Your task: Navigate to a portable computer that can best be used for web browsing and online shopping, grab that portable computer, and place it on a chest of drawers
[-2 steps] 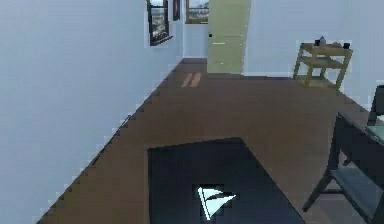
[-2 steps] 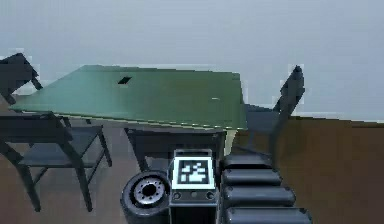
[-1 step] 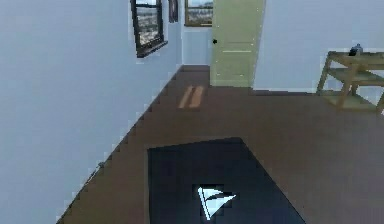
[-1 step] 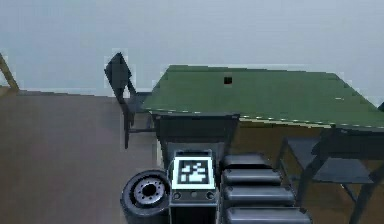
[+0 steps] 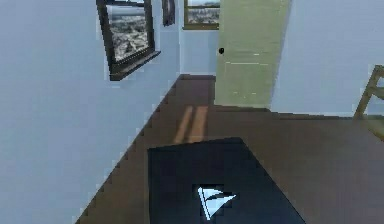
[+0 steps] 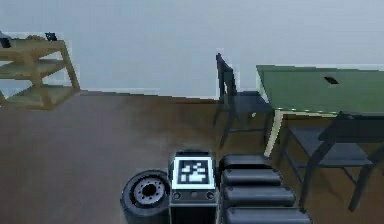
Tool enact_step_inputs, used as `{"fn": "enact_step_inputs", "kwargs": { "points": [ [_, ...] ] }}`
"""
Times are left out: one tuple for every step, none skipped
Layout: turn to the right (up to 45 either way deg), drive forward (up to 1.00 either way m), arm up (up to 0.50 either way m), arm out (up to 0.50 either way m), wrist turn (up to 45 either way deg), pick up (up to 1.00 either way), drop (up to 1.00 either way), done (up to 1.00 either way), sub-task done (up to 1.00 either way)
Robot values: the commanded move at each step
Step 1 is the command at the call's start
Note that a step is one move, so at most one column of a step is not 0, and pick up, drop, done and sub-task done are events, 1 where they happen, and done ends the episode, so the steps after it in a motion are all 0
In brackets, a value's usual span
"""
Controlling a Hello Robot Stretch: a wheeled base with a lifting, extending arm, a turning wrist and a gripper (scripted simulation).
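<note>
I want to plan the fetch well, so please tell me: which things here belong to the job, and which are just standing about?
For the job: none surely; the small dark thing on the green table is too small to name.
Just about: far dark chair, near dark chair, wooden shelf, window, pale door.

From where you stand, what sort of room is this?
Probably a dining area in a house: a green table with a dark chair beside it, a low wooden shelf by the wall, and a pale door ahead.
</note>
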Motion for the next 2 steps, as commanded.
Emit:
{"fn": "enact_step_inputs", "kwargs": {
  "points": [
    [3.0, 0.00, 0.00, 0.00, 0.0, 0.00, 0.00, 0.00, 0.00],
    [0.0, 1.00, 0.00, 0.00, 0.0, 0.00, 0.00, 0.00, 0.00]
  ]
}}
